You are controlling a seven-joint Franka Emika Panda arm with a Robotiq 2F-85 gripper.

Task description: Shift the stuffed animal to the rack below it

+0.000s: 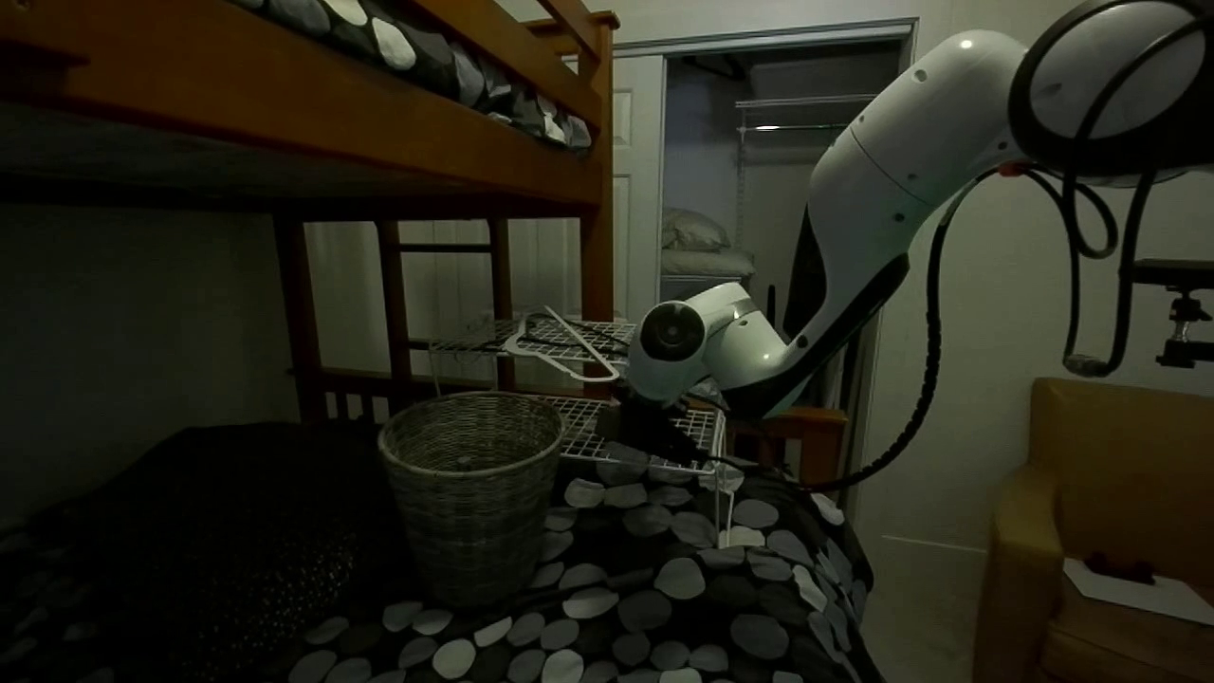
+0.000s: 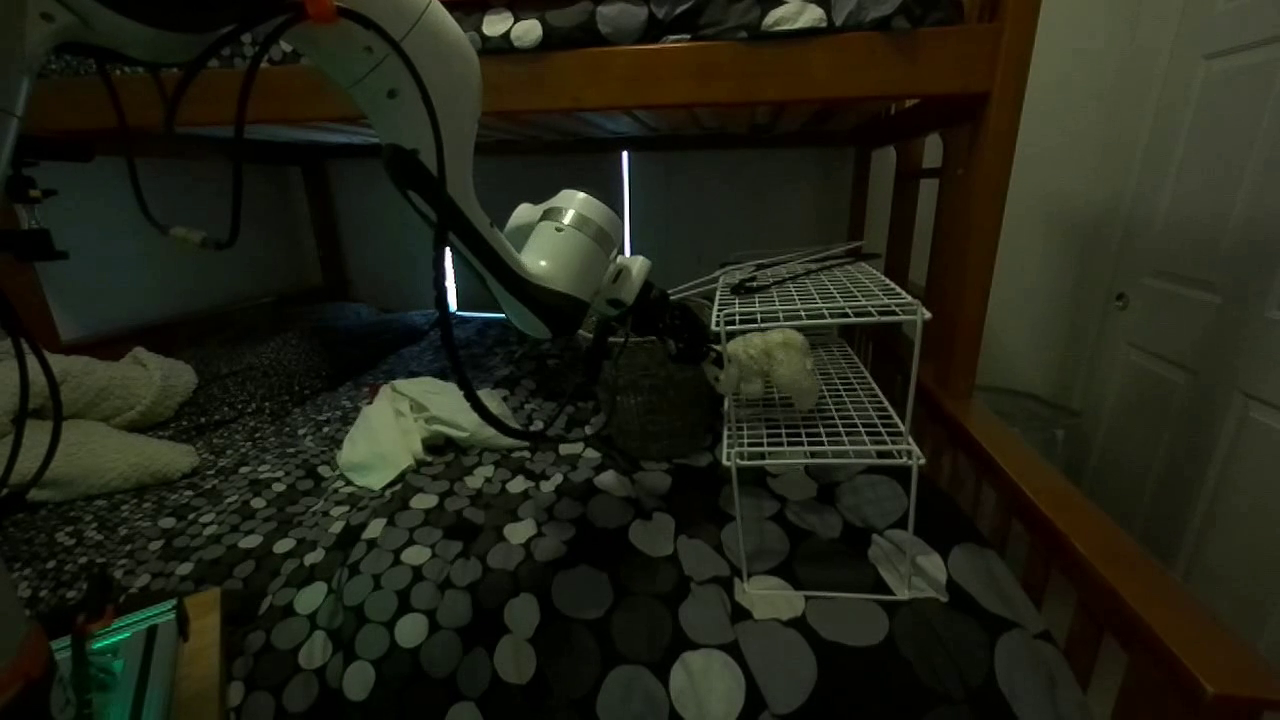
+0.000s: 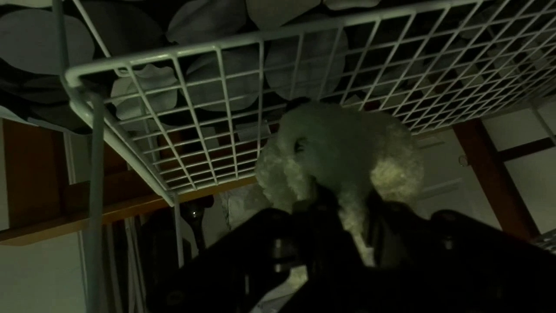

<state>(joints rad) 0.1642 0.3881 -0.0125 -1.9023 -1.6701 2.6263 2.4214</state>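
Gripper (image 3: pixel 349 198), black and two-fingered, has part of the small cream-white plush stuffed animal (image 2: pixel 770 363) pinched in it; we see the animal's bulk straight ahead of the end effector. Below the end effector we see the lower shelf of the white wire-mesh rack (image 2: pixel 825 462); whether the animal touches it, we cannot tell.

Cream stuffed animal (image 2: pixel 775 365) at end effector (image 2: pixel 715 360), between upper shelf (image 2: pixel 835 300) and lower shelf (image 2: pixel 830 440) of wire rack (image 2: pixel 860 400) standing on dotted surface (image 2: pixel 545 580).
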